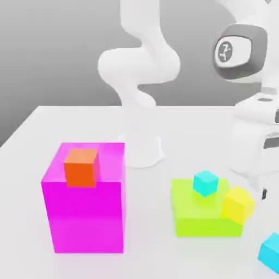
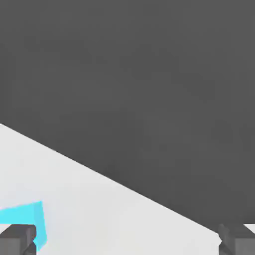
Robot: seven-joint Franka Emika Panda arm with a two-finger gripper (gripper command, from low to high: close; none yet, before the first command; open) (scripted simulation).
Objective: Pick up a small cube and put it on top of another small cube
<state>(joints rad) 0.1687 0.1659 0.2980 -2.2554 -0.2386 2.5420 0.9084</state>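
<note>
One small cyan cube [image 1: 206, 183] rests on top of the low lime block [image 1: 204, 218]. A second small cyan cube [image 1: 271, 252] lies on the table at the exterior view's lower right, cut off by the frame edge. The arm's white hand [image 1: 255, 147] hangs above that corner, higher than the cube. In the hand view my gripper [image 2: 127, 241] is open, its two dark fingertips [image 2: 17, 240] standing far apart with nothing between them. A cyan cube [image 2: 27, 218] shows on the table beside one fingertip, partly hidden by it.
A tall magenta block [image 1: 87, 212] with a small orange cube [image 1: 82, 167] on top stands at the exterior view's left. A small yellow cube [image 1: 237, 204] leans against the lime block's right side. The arm's base [image 1: 143, 152] stands behind. The table edge [image 2: 124, 187] runs close by.
</note>
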